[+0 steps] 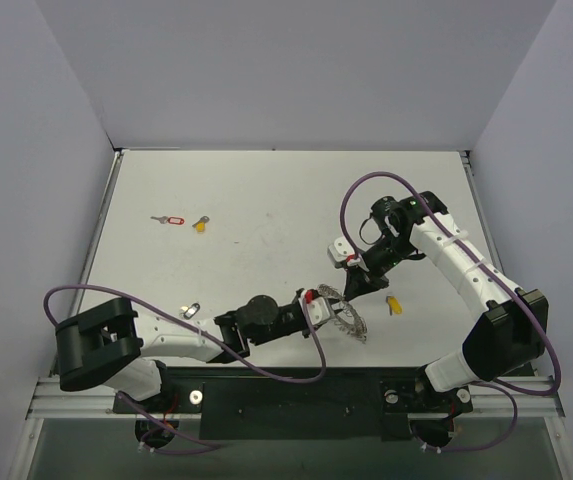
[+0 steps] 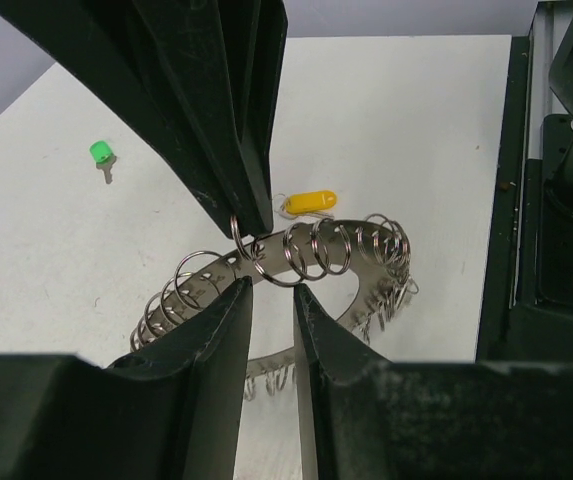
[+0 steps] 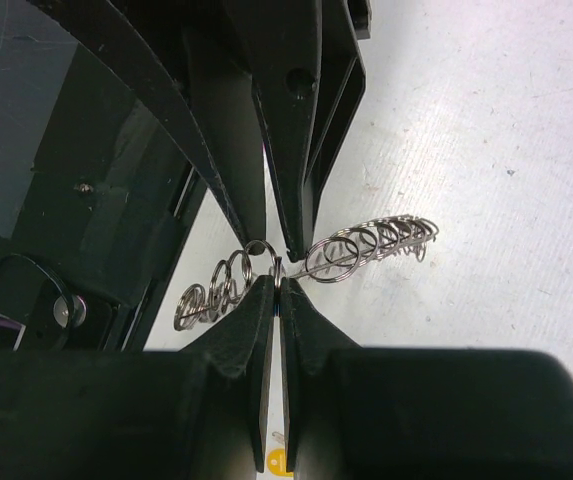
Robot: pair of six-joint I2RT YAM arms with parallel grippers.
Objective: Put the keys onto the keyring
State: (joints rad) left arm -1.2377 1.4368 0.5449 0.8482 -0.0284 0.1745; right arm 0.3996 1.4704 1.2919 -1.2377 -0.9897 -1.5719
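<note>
Nearest, the left gripper [image 2: 272, 295] has its fingers part spread at the keyring [image 1: 349, 320], mid-table between both arms; I cannot tell if it grips; the right gripper [image 3: 278, 285] is pressed together, pinching one small loop; a yellow key [image 1: 395, 305] lies just beside; a red-tagged key [image 1: 171, 220] lies far off.

White table [image 1: 266, 190], red-tagged key [image 1: 170, 220] beside yellow key [image 1: 201, 224]; second yellow key [image 1: 395, 305] well apart, rightward
</note>
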